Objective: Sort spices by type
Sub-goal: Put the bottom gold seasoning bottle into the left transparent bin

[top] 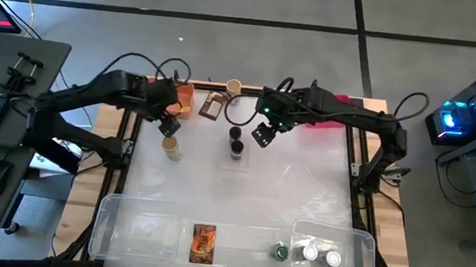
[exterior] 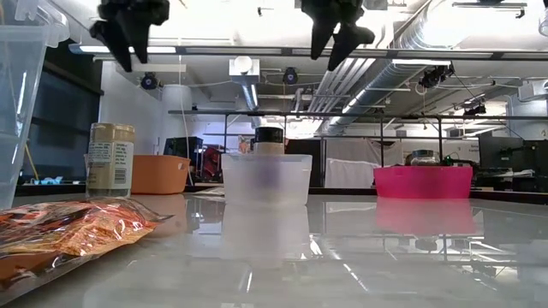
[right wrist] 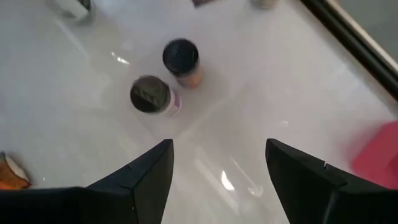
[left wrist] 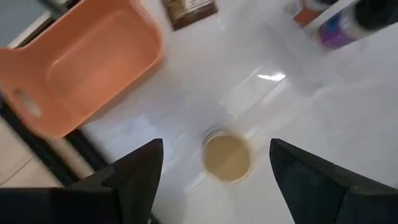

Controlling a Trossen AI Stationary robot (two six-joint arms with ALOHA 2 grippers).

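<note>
Nearest us, at the table's near edge, lies a flat orange packet (top: 202, 243), set between two clear tubs (top: 137, 227), as if waiting for its like. In the right-hand tub (top: 361, 245) stand two white-capped jars (top: 320, 257), with a green-capped jar (top: 281, 253) just beside the tub wall; whether it is inside we cannot tell. We judge the sorting well begun.

Further back, our left gripper (top: 169, 126) hangs above a tan-capped jar (left wrist: 227, 157), fingers (left wrist: 134, 168) spread wide and empty, the jar centred between them, seemingly lined up to descend on it. Our right gripper (top: 264, 136) hovers near the table's middle, jaws also spread and holding nothing, just right of two dark-capped jars (right wrist: 165, 78) standing close together, probably its next target.

Along the far edge sit an orange bin (left wrist: 81, 65) on the left, a brown packet (top: 213, 105), another tan-capped jar (top: 233, 87) and a pink bin (exterior: 423, 181) on the right, all unsorted
</note>
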